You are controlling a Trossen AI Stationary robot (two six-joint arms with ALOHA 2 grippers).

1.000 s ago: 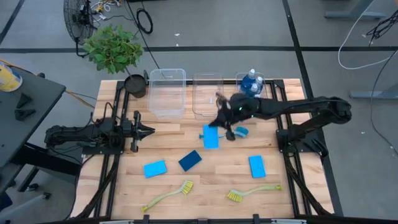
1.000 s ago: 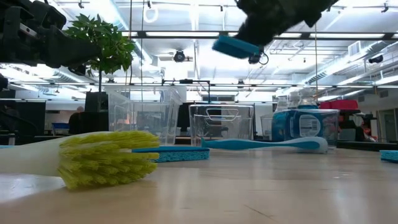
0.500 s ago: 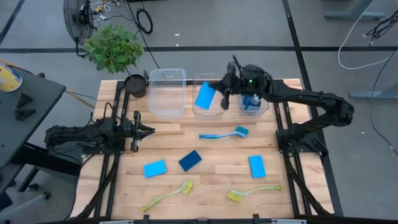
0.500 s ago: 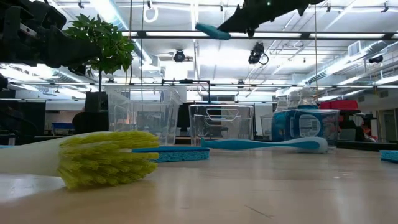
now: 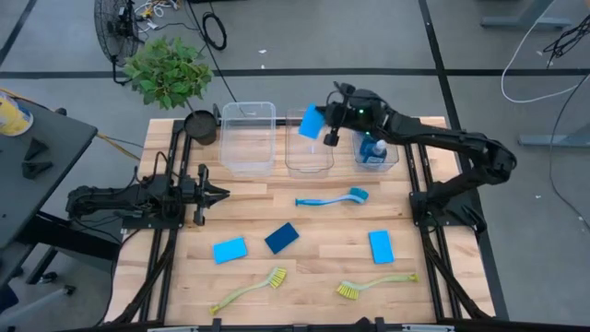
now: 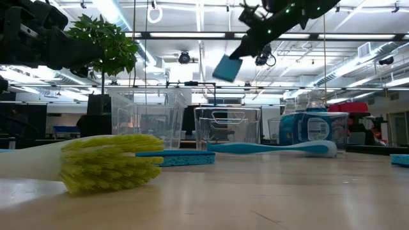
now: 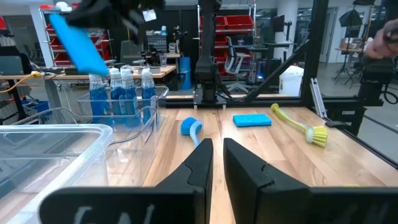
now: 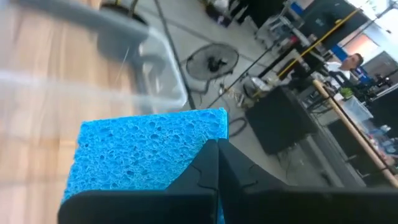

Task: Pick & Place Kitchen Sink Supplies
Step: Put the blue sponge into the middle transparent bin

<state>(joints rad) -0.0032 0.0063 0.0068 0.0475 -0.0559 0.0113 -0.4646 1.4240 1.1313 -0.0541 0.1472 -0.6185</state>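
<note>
High view shows the right gripper [image 5: 324, 124] at upper centre of the frame, its fingers closed on a light blue sponge [image 5: 312, 122] held in the air above the middle clear bin [image 5: 309, 157]. Left gripper [image 5: 218, 194] waits at left of the worktop [image 5: 323, 249], fingers nearly together, holding nothing.

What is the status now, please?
Right hand shut on blue sponge, high over middle bin. Left hand idle, shut, at table's left. Nothing in the way.
</note>
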